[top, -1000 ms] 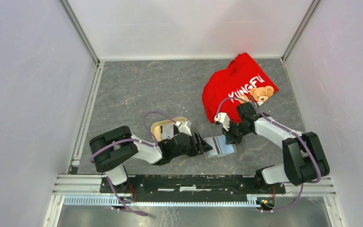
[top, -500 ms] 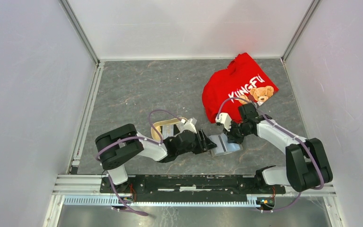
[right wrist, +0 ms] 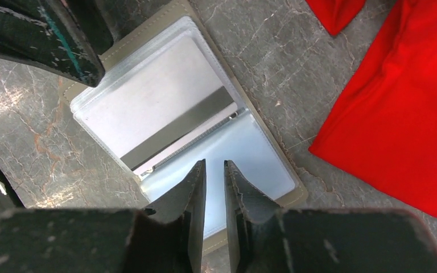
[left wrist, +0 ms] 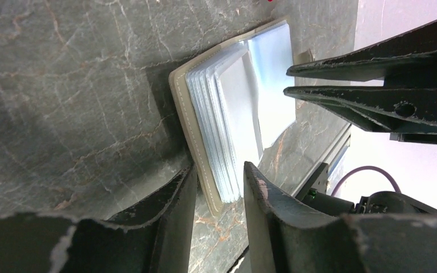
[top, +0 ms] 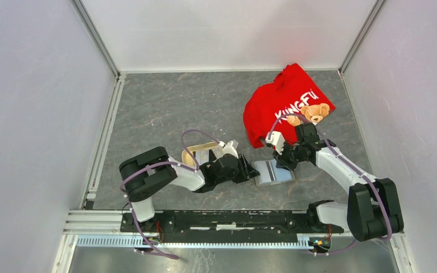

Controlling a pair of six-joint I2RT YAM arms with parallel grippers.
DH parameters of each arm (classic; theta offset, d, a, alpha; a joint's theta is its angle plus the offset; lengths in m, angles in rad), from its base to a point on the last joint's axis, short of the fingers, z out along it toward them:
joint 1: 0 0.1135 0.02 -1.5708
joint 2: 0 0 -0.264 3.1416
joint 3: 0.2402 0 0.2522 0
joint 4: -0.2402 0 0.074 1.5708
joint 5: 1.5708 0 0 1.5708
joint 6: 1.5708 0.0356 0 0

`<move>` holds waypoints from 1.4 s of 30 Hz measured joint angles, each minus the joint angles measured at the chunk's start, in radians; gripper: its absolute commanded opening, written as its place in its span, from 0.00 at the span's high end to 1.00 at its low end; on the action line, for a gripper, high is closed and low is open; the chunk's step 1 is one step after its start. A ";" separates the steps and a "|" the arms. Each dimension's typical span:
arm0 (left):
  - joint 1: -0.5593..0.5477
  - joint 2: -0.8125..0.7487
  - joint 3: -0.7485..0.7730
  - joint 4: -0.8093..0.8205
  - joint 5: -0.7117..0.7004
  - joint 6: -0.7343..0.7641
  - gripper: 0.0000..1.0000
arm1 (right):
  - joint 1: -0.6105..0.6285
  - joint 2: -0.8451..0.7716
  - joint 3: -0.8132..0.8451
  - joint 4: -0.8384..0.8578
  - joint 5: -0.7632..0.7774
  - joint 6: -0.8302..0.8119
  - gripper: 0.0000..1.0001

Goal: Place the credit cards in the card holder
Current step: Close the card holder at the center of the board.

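The card holder (top: 279,176) lies open on the grey table between the arms, its clear pockets facing up. In the right wrist view its left pocket (right wrist: 153,102) shows a pale sheet with a dark stripe; I cannot tell if that is a card. No loose credit cards are visible. My left gripper (top: 249,170) is low at the holder's left edge. Its jaws (left wrist: 219,176) stand apart around the beige cover and stacked sleeves (left wrist: 233,96), not pressing them. My right gripper (top: 281,163) hovers over the right pocket (right wrist: 256,153), jaws (right wrist: 214,165) a narrow slit apart and empty.
A red shirt (top: 287,102) with a bear print lies at the back right, close behind the right gripper. A beige oval tray (top: 193,151) sits behind the left arm, mostly hidden. Grey walls close in both sides, and a metal rail (top: 233,219) runs along the near edge.
The left gripper slid right up to the holder's edge and narrowed its jaws. The right gripper's jaws parted slightly and its arm swung right. The holder shifted a little right.
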 measured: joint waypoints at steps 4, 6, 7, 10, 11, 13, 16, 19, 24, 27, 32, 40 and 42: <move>0.003 0.016 0.024 0.001 0.001 0.021 0.60 | -0.004 0.027 -0.002 -0.001 -0.024 -0.001 0.88; 0.003 0.021 0.031 0.005 0.001 0.028 0.59 | -0.003 0.056 -0.002 -0.003 -0.031 -0.002 0.90; 0.003 0.023 0.034 0.008 0.002 0.029 0.59 | -0.001 0.073 -0.002 -0.004 -0.035 -0.001 0.91; 0.003 0.026 0.038 0.016 0.009 0.042 0.56 | 0.012 0.108 -0.002 -0.002 -0.031 0.003 0.92; 0.004 0.027 0.039 0.021 0.011 0.045 0.56 | 0.018 0.117 -0.001 0.000 -0.026 0.006 0.93; 0.006 0.037 0.042 0.034 0.018 0.049 0.55 | 0.027 0.135 0.005 0.000 -0.016 0.007 0.93; 0.007 0.061 0.045 0.047 0.031 0.051 0.56 | 0.039 0.146 0.015 -0.003 -0.006 0.009 0.93; 0.008 0.080 0.051 0.046 0.036 0.052 0.57 | 0.048 0.146 0.017 -0.004 0.003 0.009 0.93; 0.011 0.084 0.073 0.010 0.035 0.067 0.61 | 0.051 0.146 0.018 -0.005 0.008 0.009 0.93; 0.012 0.087 0.084 -0.002 0.034 0.077 0.62 | 0.052 0.146 0.019 -0.006 0.009 0.009 0.94; 0.014 0.094 0.086 0.011 0.039 0.079 0.62 | 0.052 0.146 0.019 -0.008 0.008 0.007 0.93; 0.021 0.114 0.086 0.087 0.064 0.077 0.90 | 0.052 0.146 0.021 -0.014 0.014 0.006 0.93; 0.022 0.114 0.086 0.108 0.065 0.076 0.96 | 0.052 0.146 0.023 -0.019 0.018 0.006 0.90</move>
